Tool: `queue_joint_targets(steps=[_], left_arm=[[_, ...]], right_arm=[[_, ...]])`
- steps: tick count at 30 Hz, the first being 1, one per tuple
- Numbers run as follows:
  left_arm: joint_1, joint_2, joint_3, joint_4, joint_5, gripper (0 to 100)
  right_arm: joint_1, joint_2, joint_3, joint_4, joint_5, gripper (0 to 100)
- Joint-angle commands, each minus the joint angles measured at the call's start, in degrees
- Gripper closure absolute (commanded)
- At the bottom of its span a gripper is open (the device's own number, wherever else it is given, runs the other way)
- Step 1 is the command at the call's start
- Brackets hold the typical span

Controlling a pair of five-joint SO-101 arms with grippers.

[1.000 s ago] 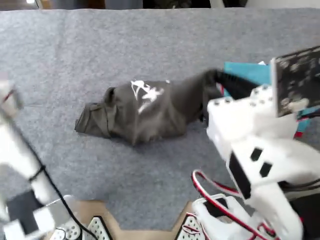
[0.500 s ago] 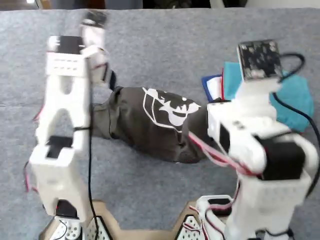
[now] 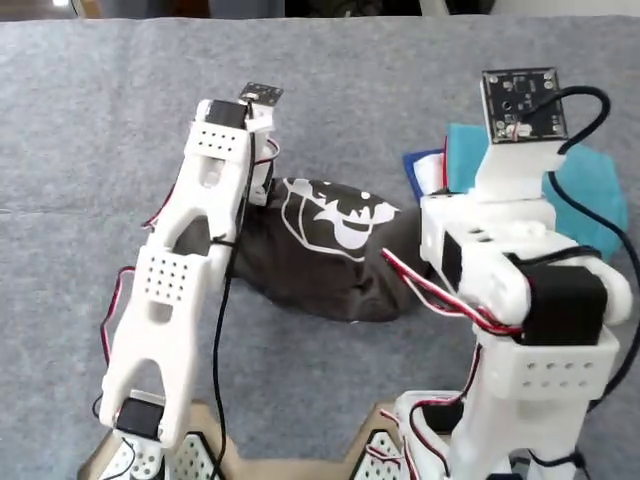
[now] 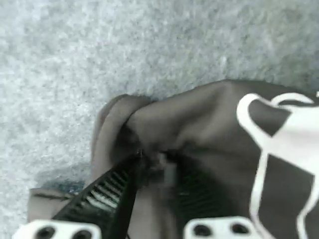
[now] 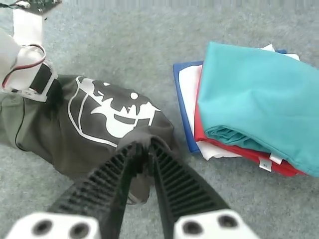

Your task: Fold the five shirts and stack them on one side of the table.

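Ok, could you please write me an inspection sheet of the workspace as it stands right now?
Surface: grey felt-like cloth, lying flat.
Job's things: dark grey shirt with a white print, crumpled in the middle; stack of folded shirts beside it, teal on top, then red, white, blue.
Clutter: nothing seen.
Tools: left tool closing on one end of the dark shirt; right tool shut on a pinch of fabric at its other end.
Cables: red and white wires loop beside the right arm; black cable runs along the left arm.
Surroundings: tan board under the arm bases.

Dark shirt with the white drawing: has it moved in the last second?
Yes. The dark shirt has bunched up toward the folded stack, its far end drawn in.
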Motion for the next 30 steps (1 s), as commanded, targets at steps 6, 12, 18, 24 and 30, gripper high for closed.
queue_joint_targets(steps=[6, 12, 18, 24, 30], left_arm=[[-4.8, -3.2, -15.0, 1.9, 2.6, 97], [-9.5, -15.8, -12.3, 2.0, 7.4, 97], [-15.3, -34.0, -5.1, 2.0, 9.1, 97], [-22.3, -53.9, 11.4, 2.0, 10.5, 97], [-23.6, -74.8, 49.7, 1.9, 10.0, 97]], right_arm=[[0.4, 0.5, 7.1, -7.9, -0.3, 98.5], [0.4, 2.6, 6.5, -13.1, -0.3, 98.5], [-0.9, 13.7, -0.1, -16.0, -4.1, 98.5], [-5.5, 26.5, -20.4, -9.2, -8.0, 98.5], [-6.9, 40.4, -39.2, -0.6, -8.7, 98.5]])
